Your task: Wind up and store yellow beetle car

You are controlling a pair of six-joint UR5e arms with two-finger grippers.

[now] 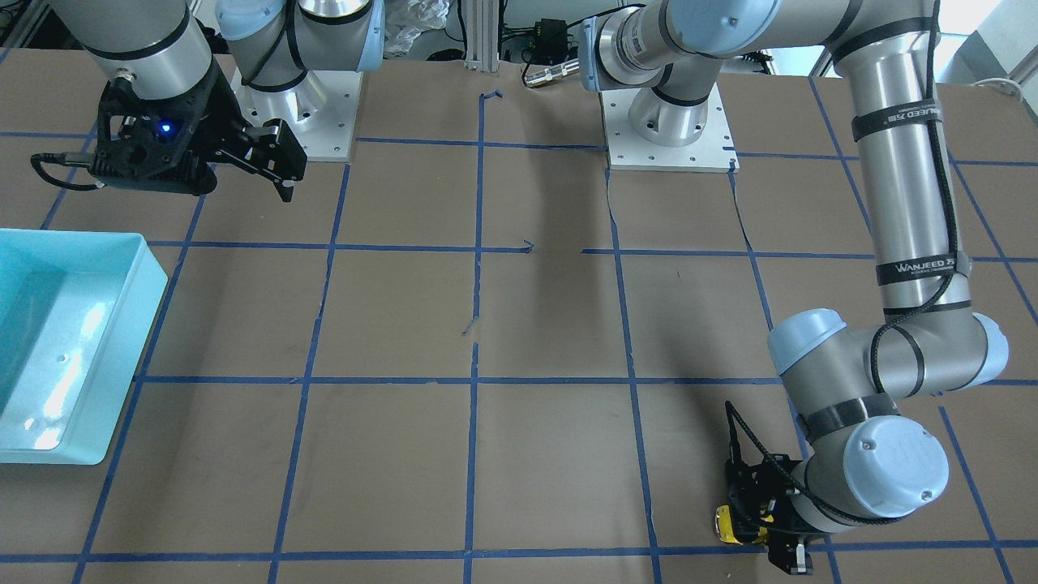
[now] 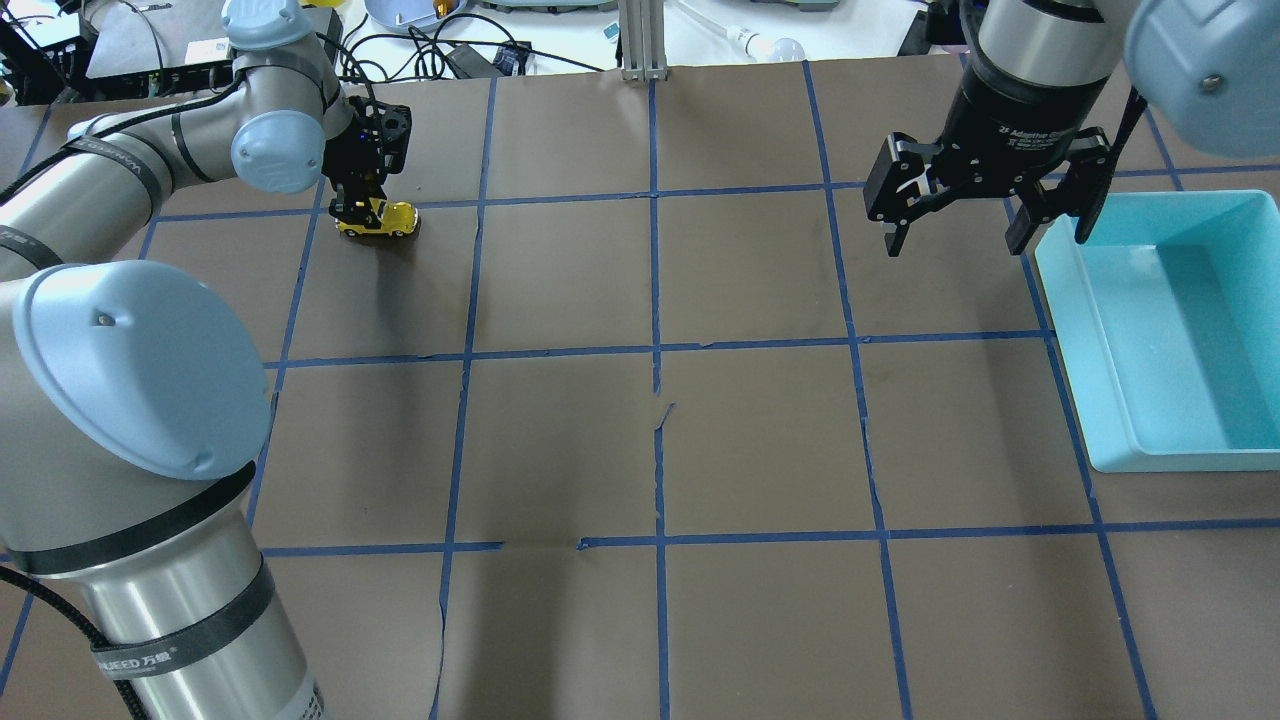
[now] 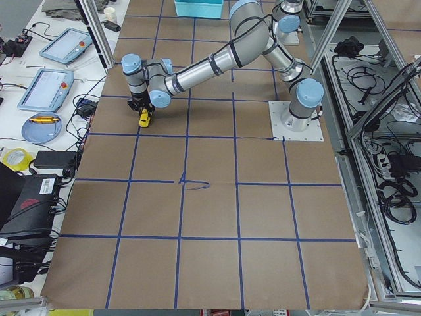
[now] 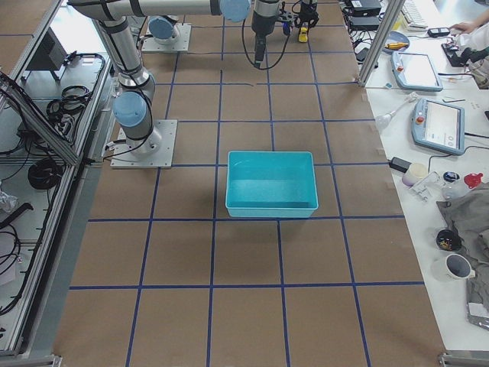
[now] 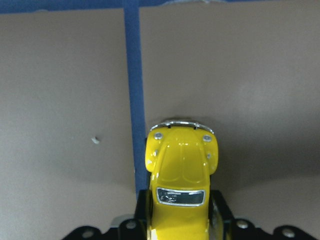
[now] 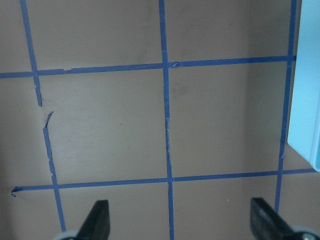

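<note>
Left gripper (image 2: 352, 206) is clamped on the middle of the yellow car (image 2: 380, 217), one finger on each flank. The wrist view crops the car's (image 5: 181, 172) tail and most of both fingers (image 5: 141, 220) at the bottom edge, so only the hood, headlights, front bumper and windshield read clearly. Wheels are hidden in every view; I can't tell whether they sit on the table (image 2: 760, 440) or just above it. In the front-facing view the left arm's wrist joint covers most of the gripper (image 1: 762, 523), and only a yellow sliver of the car (image 1: 732, 525) shows. In both side views the car is too small for detail.

The car is near the table's side edge, well apart from the blue bin, with its nose just beside a blue tape line (image 5: 131, 90).

Right gripper (image 2: 985, 240) hangs above the table with its fingers wide apart, holding nothing, near the bin's far corner on the side facing the car. Its wrist view shows only the two fingertips (image 6: 97, 222), plus a strip of the bin's rim (image 6: 306, 100) at the right edge.

The bin sits well in from the table's edges on the robot's right, its outer side cropped in the overhead and front-facing views. Between bin and car, only taped brown paper shows.
</note>
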